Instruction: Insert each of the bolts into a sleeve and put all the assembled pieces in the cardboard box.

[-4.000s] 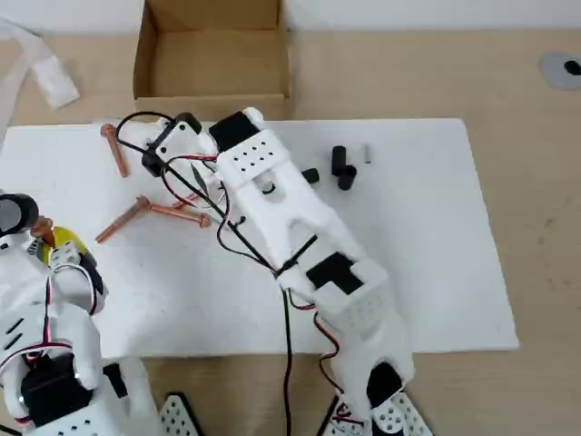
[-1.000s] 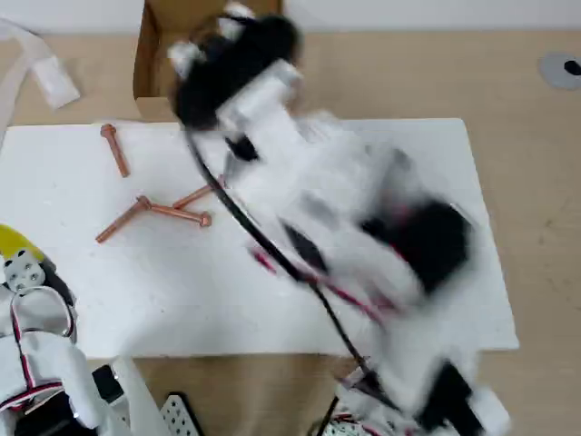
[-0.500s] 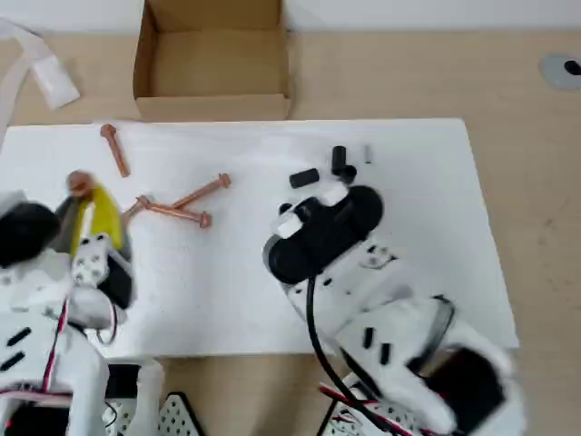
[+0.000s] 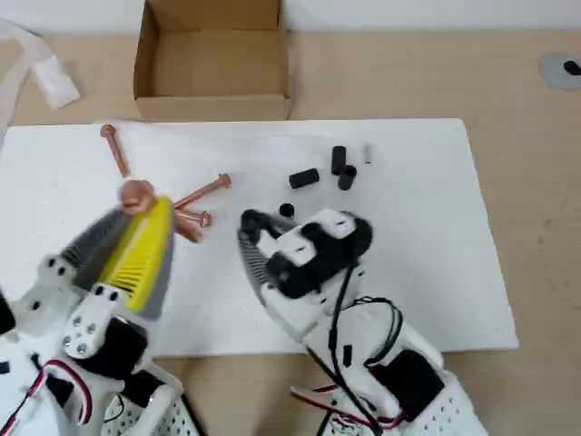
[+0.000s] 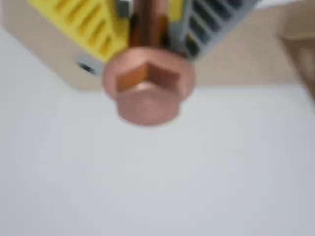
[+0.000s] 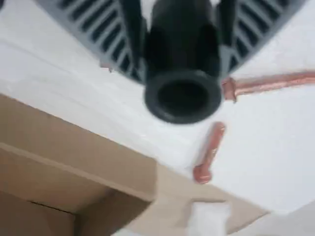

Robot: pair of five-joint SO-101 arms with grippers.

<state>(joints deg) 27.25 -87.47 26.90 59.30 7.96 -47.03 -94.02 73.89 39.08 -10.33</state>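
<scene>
My left gripper (image 4: 136,207), with one yellow and one grey finger, is shut on a copper bolt (image 4: 136,193) and holds it above the white board, head outward. The same bolt's hex head (image 5: 147,86) is close up in the left wrist view. My right gripper (image 4: 249,223) is shut on a black sleeve (image 6: 182,73), open end facing out, near the board's middle. Loose bolts (image 4: 201,192) (image 4: 114,150) lie between the two grippers and further left. Several loose black sleeves (image 4: 304,177) lie behind the right gripper. The cardboard box (image 4: 213,59) stands open beyond the board.
A white foam board (image 4: 436,272) covers the wooden table. A white strip (image 4: 45,77) lies at the far left corner and a grey disc (image 4: 563,68) at the far right. From the right wrist, the box wall (image 6: 74,167) and two bolts (image 6: 268,83) (image 6: 209,152) are ahead.
The right arm swung back from near the box and its gripper now sits lower and further left. The left arm moved right and forward with its bolt, closer to the loose bolts.
</scene>
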